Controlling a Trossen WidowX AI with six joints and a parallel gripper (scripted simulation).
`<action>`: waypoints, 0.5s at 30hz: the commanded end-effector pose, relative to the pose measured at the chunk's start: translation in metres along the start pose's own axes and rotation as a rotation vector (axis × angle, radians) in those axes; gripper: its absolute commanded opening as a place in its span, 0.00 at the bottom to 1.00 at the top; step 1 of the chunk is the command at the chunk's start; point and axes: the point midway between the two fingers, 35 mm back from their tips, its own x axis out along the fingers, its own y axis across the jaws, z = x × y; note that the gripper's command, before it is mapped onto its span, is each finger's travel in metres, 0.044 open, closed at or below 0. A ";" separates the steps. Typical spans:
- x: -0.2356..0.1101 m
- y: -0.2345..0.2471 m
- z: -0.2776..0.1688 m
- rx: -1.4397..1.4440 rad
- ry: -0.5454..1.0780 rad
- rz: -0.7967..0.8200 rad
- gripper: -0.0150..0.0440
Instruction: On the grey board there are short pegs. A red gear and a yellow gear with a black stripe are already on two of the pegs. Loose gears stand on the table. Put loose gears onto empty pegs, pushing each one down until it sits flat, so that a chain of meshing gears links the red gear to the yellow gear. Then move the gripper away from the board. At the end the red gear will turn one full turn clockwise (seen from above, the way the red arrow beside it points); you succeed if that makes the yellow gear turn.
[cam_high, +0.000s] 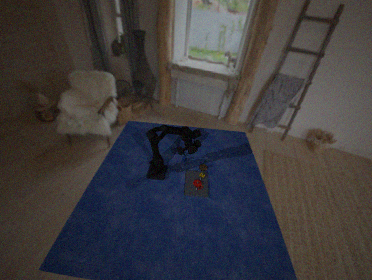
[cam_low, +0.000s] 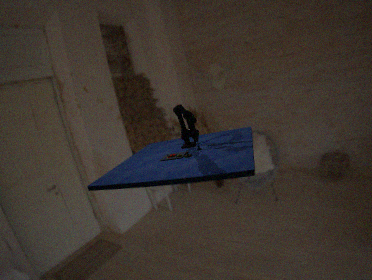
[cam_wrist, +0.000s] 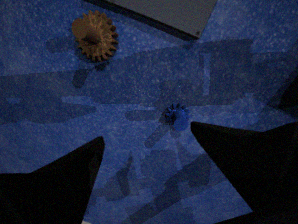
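"Fingers stood wide with nothing between them," I said. "Why did the gripper (cam_high: 191, 148) (cam_wrist: 148, 133) point down at the table (cam_high: 165, 225) (cam_low: 170, 167) (cam_wrist: 30, 95)?"

"Probably to line up on the small blue gear (cam_wrist: 176, 117)," my neighbour answered. "It stood on the table, apart from the grey board (cam_high: 189, 189) (cam_wrist: 167, 15). Wide fingers would pass either side of it."

"And the orange-brown gear (cam_high: 203, 166) (cam_wrist: 98, 36)?"

"Just beside the board, on the table too; loose, I'd judge. The red gear (cam_high: 198, 184) and yellow gear (cam_high: 202, 175) sat on the board, as the chain's two ends, so whichever gear fitted had to bridge them."
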 end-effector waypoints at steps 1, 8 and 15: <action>0.008 -0.031 -0.017 0.205 -0.073 -0.225 1.00; 0.008 -0.033 -0.017 0.205 -0.073 -0.225 1.00; 0.022 -0.037 -0.016 0.205 -0.073 -0.225 1.00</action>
